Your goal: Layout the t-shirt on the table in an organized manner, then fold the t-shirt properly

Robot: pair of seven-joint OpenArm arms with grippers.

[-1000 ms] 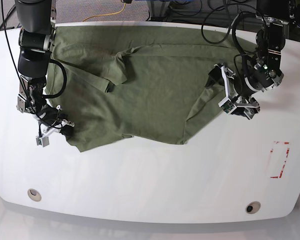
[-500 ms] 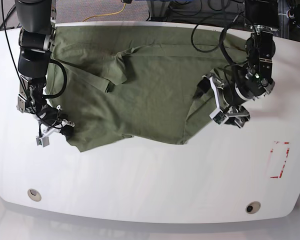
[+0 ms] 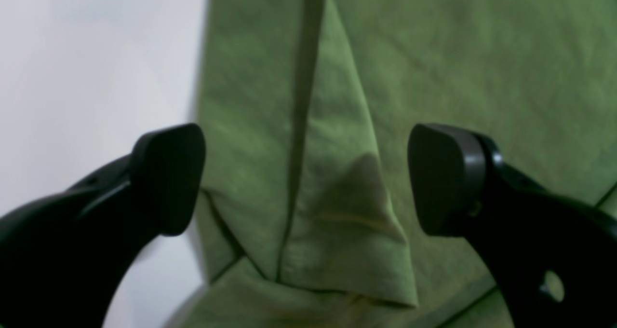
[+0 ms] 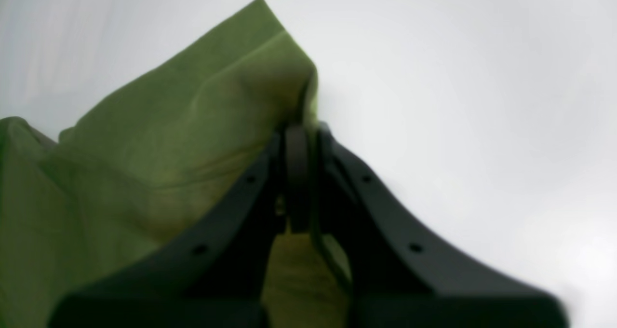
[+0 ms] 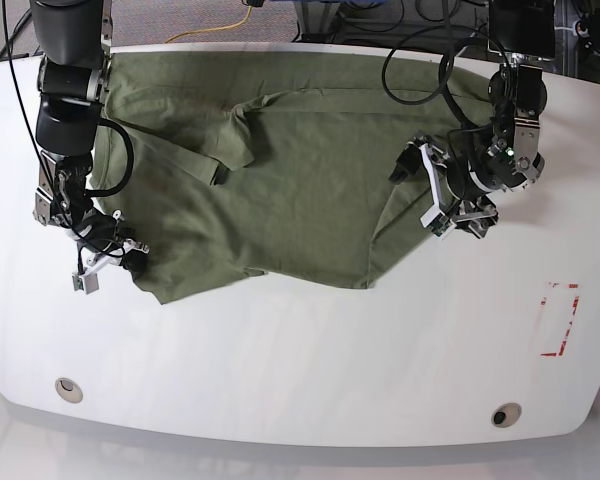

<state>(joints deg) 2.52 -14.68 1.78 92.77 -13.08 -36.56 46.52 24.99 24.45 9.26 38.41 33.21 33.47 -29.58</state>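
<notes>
T-shirt: the olive-green t-shirt (image 5: 280, 180) lies spread and wrinkled over the far half of the table (image 5: 310, 360), with one sleeve flap folded back onto its middle and its near hem running ragged.
Table: glossy white; two round grommet holes (image 5: 69, 388) sit near its near edge, and a red dashed rectangle (image 5: 560, 320) lies well apart from the t-shirt toward the table's near corner on the left arm's side.
Left end effector: the left end effector (image 5: 450, 195) hangs over the t-shirt's edge on that same side; in the left wrist view its two black fingers (image 3: 166, 178) stand wide apart with a creased fold of green cloth between them, and neither finger can be seen touching it.
Right end effector: the right end effector (image 5: 120, 255) sits at the t-shirt's opposite near corner; in the right wrist view its fingers are together, pinched on the edge of the cloth, which rises to a peak just past them.
Background: a yellow cable (image 5: 215, 28) lies on the floor beyond the table's far edge.
</notes>
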